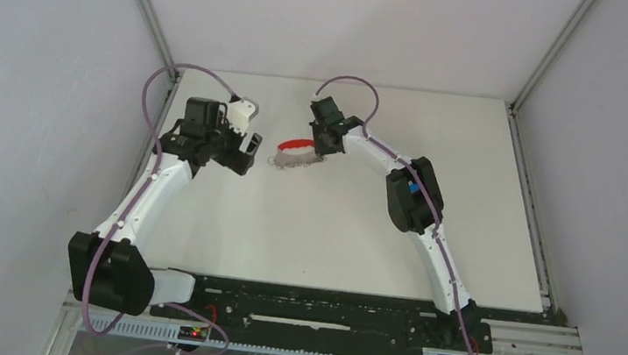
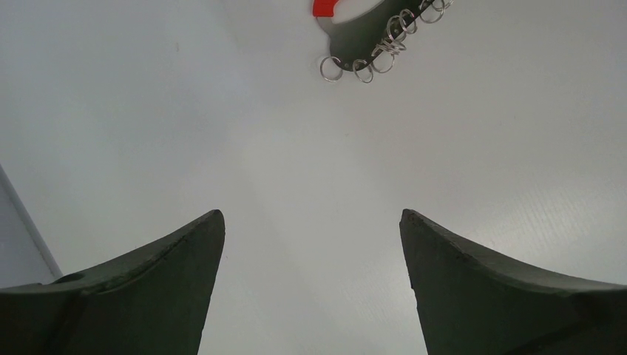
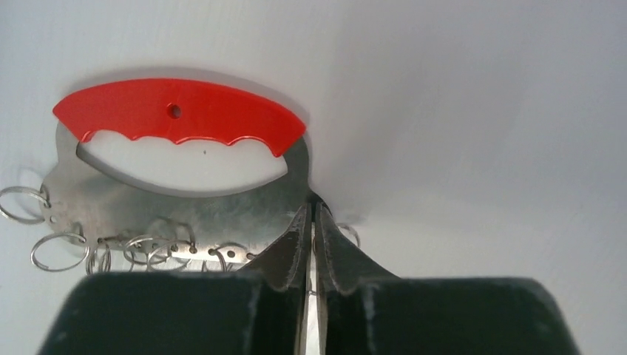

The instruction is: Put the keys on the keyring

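Note:
The keyring (image 1: 294,153) lies on the white table at the back middle: a red curved band (image 3: 177,111) on a silver plate with several small rings (image 3: 52,251). My right gripper (image 3: 310,211) is shut, its fingertips pinching the plate's right edge; in the top view it (image 1: 320,149) stands at the keyring's right end. My left gripper (image 2: 310,222) is open and empty, a short way left of the keyring (image 2: 355,44); in the top view it (image 1: 250,146) is level with it. The keys show in no view.
Grey walls and metal frame posts (image 1: 147,10) close in the table on the left, back and right. A black rail (image 1: 323,311) with the arm bases runs along the near edge. The right arm's elbow (image 1: 414,192) hangs over the table's right half.

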Controlling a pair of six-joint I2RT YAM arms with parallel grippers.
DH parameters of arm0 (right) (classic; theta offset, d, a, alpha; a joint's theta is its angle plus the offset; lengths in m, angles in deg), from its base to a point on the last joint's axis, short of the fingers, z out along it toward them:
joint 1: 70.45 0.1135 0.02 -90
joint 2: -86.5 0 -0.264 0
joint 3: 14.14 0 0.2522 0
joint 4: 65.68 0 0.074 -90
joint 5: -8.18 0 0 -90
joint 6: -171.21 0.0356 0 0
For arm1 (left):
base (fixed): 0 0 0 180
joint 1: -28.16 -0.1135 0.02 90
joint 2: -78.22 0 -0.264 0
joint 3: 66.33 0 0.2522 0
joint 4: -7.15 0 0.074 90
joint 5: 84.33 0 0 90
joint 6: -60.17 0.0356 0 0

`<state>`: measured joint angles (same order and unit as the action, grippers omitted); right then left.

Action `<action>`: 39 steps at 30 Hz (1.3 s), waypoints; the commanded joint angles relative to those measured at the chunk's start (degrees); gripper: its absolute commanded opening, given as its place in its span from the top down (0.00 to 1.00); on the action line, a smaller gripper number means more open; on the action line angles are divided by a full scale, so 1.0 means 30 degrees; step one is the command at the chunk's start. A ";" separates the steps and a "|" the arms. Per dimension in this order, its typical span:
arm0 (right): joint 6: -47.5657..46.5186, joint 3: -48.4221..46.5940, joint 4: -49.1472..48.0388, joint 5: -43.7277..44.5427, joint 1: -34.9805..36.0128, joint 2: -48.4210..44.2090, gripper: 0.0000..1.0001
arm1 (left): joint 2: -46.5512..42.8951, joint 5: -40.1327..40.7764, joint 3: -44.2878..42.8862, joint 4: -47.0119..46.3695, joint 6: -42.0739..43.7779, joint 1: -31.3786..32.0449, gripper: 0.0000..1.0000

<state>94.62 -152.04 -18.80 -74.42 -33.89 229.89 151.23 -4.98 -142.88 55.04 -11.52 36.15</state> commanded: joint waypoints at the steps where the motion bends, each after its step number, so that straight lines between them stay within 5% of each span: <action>1: -0.0046 0.2333 0.0102 0.0189 0.0430 -0.1756 0.94 | -0.1017 -0.0010 0.0204 0.0319 0.0468 0.0062 0.07; 3: -0.0132 0.3907 -0.0811 -0.0197 0.0538 -0.2920 1.00 | -0.1193 -0.0251 0.0205 0.0611 0.0434 0.0062 0.07; 18: 0.2123 1.6248 -0.5675 -0.2055 0.1311 -0.9873 1.00 | -0.2350 -0.1619 0.0893 0.2392 0.1568 0.0233 0.09; 21: 0.2239 1.6414 -0.5793 -0.2275 0.1348 -1.0129 0.95 | -0.2163 -0.1663 0.0759 0.2420 0.1304 0.0321 0.09; 26: 0.2356 1.6489 -0.5991 -0.2263 0.1514 -1.1225 0.63 | -0.2116 -0.1800 0.0728 0.2564 0.1248 0.0384 0.09; 39: 0.4453 1.8225 -0.5010 -0.2246 0.1482 -1.3164 0.53 | -0.2269 -0.1750 0.0615 0.2774 0.1486 0.0413 0.09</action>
<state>104.13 -99.63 -34.55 -80.61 -29.76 192.56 145.31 -8.76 -140.82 63.06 -8.29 37.05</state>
